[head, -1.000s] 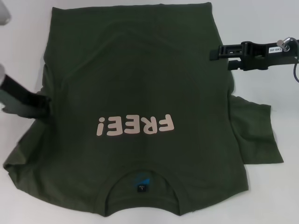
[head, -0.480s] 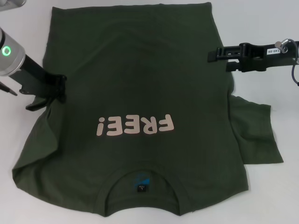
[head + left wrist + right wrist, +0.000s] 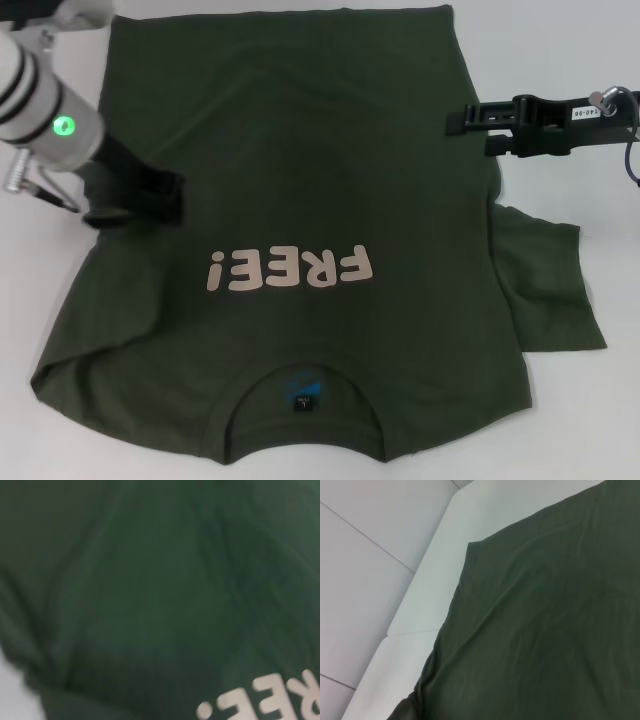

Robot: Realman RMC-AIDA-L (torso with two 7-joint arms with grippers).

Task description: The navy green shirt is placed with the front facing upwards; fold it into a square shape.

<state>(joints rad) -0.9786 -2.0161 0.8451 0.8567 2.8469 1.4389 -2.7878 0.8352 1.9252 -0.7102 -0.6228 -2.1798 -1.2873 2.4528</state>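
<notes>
Your right wrist camera: shirt corner on the white table

You see the navy green shirt (image 3: pixel 545 620) spread wide with soft creases, one squared corner lying on the white table (image 3: pixel 425 595). You also see a pale floor (image 3: pixel 360 580) past the table's edge, crossed by thin seam lines.

My worktop (image 3: pixel 560 50) is a plain white surface. Lying directly on it is the navy green shirt (image 3: pixel 300 180), spread front-up with its pale "FREE!" lettering (image 3: pixel 290 268) showing and the collar nearest me. The sleeve on my right (image 3: pixel 548 285) lies flat on the white.
</notes>
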